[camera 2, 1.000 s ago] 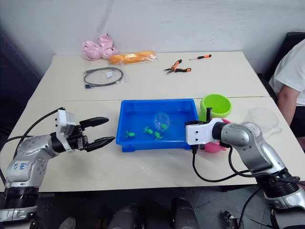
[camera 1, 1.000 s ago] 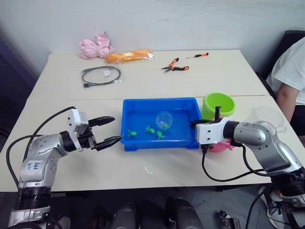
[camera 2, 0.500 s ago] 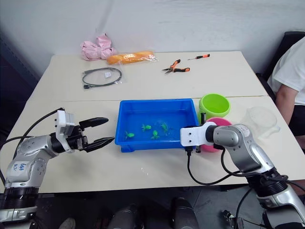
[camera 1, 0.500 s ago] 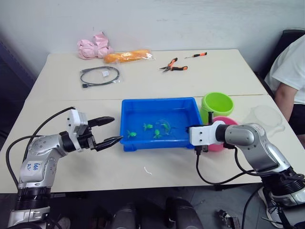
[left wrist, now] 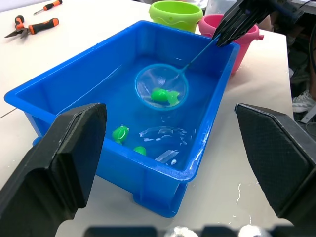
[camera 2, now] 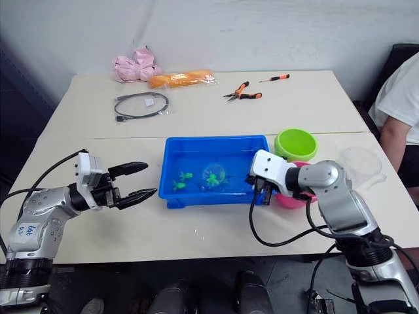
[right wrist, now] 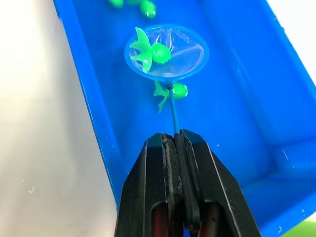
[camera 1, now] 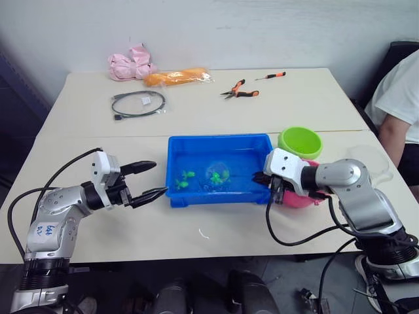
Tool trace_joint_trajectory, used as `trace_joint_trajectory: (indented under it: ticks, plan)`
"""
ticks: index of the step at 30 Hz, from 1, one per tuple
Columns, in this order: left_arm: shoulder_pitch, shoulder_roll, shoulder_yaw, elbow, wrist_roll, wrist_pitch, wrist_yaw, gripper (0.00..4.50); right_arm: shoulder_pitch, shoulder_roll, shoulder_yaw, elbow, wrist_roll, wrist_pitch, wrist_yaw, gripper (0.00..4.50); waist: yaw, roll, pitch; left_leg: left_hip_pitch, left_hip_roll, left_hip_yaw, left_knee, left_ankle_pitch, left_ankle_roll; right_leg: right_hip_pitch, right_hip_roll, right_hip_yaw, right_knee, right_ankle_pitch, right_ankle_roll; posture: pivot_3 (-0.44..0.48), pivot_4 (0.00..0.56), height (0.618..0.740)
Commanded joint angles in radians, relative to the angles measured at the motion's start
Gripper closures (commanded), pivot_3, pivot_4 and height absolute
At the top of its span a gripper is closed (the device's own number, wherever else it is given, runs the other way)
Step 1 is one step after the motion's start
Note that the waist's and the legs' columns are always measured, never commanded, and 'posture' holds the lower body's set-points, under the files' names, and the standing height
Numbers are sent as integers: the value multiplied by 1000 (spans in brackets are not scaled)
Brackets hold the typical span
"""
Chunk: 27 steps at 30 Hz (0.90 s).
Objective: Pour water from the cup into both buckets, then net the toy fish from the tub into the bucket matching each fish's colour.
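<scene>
The right gripper (right wrist: 174,143) has its 2 black fingers pressed together on the thin handle of the net (right wrist: 167,52), at the tub's right end. The net's round blue rim lies in the water near the middle of the blue tub (camera 1: 190,142), with 1 green fish (right wrist: 150,51) resting on its mesh. Another green fish (right wrist: 173,92) lies in the water just under the handle, and 2 more green fish (left wrist: 121,134) sit toward the tub's left end.

The left gripper (camera 1: 145,179) hovers above the table just left of the tub, its fingers spread wide and holding nothing.

The green bucket (camera 1: 300,142) stands just beyond the tub's right end, and the pink bucket (camera 1: 302,199) sits beside it on the near side, partly hidden behind the right arm. The clear cup (camera 2: 359,162) stands further right, near the table's edge.

At the far side of the table lie a coiled cable (camera 1: 138,103), pliers (camera 1: 239,90), a screwdriver (camera 1: 271,76), an orange packet (camera 1: 177,77) and a pink bundle (camera 1: 130,63). A person in a white shirt (camera 1: 400,91) sits at the right.
</scene>
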<state>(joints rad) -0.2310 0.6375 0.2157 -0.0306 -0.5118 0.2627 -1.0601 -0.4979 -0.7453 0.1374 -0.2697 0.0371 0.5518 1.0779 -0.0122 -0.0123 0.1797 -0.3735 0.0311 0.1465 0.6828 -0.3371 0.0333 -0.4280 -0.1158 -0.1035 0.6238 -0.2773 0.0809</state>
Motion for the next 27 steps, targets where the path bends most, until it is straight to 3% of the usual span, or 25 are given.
trace_joint_trajectory:
  ticks: [1, 8, 13, 17, 19, 27]
  plan:
    - [-7, -2, 11, -35, -25, -14, -2, 61, 15, -62, -101, -50, 74, 10, 25, 4500, 3, 0, 0, 0, 0, 0, 0, 0, 0, 0, 0, 0, -1, 0, 0, 0, 150, 740]
    - [-73, -33, -18, -50, -43, -1, 3, 61, 161, -57, -344, -95, 256, 87, -25, 4500, 12, 0, 0, -1, 0, -1, 0, 0, 0, 0, 0, 0, -2, 0, 0, 0, 150, 740]
    - [-158, -84, -61, -97, -72, 70, 51, 61, 300, -92, -511, -80, 292, 7, -43, 4500, 15, 0, 0, -1, -1, -1, 0, -1, 1, 1, 0, 0, -2, 0, 1, 0, 150, 740]
    - [-237, -162, -52, -113, -166, 220, 181, 61, 312, -142, -599, 36, 240, -73, -114, 4500, 12, 0, 0, -1, -2, 1, 0, 0, 1, 1, 1, 0, -2, 1, 2, 0, 150, 740]
    - [-265, -201, -48, -116, -205, 273, 229, 61, 315, -164, -612, 109, 203, -152, -145, 4500, 13, 0, 0, 1, -2, 1, 0, 0, 1, 2, 1, 0, -2, 1, 2, 0, 150, 740]
    - [-290, -213, -151, -100, -113, 194, 181, 61, 265, -196, -527, 346, 9, -447, -333, 4500, 9, 0, 0, 2, -1, 3, 0, 1, 0, 2, 5, 1, -1, 1, 2, 0, 150, 740]
